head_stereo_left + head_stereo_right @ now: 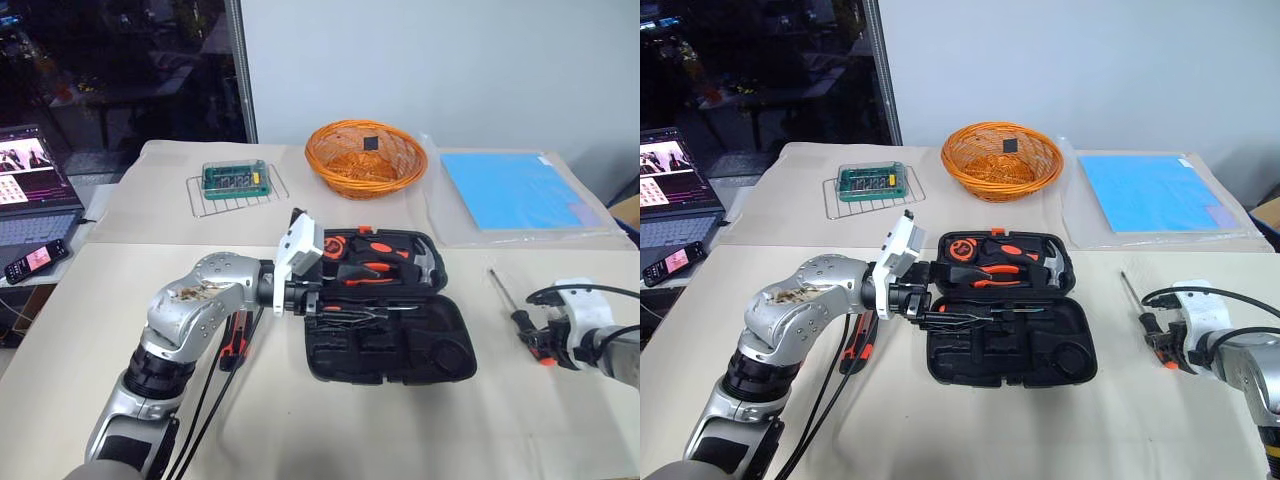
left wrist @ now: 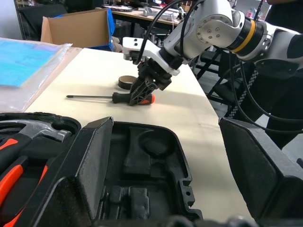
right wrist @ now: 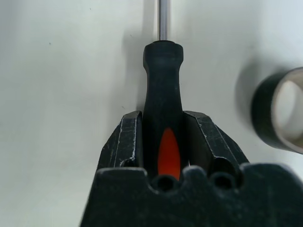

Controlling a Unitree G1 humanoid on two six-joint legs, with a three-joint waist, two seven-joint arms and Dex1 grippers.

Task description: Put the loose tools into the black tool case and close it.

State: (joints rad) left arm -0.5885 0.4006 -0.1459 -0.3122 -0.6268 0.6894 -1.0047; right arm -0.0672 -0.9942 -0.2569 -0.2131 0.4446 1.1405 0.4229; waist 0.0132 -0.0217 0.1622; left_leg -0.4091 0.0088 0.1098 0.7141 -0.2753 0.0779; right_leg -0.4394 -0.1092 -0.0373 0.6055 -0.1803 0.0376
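One screwdriver (image 3: 162, 94) clamped in right pincer (image 3: 163, 142) | tape roll (image 3: 279, 111) just beside | left pincer (image 1: 940, 312) released | lift straight, keep shaft level toward tool case (image 1: 440, 350)

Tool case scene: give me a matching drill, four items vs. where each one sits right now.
Items:
1. screwdriver
2. tape roll
3. utility knife
4. wicker basket

Places:
A. on the table left of the tool case, partly hidden under the left arm
B. at the far side of the table, behind the open case
C. on the table right of the case, handle between the right gripper fingers
D. loose on the table next to the gripped handle

Pairs: 1-C, 2-D, 3-A, 4-B
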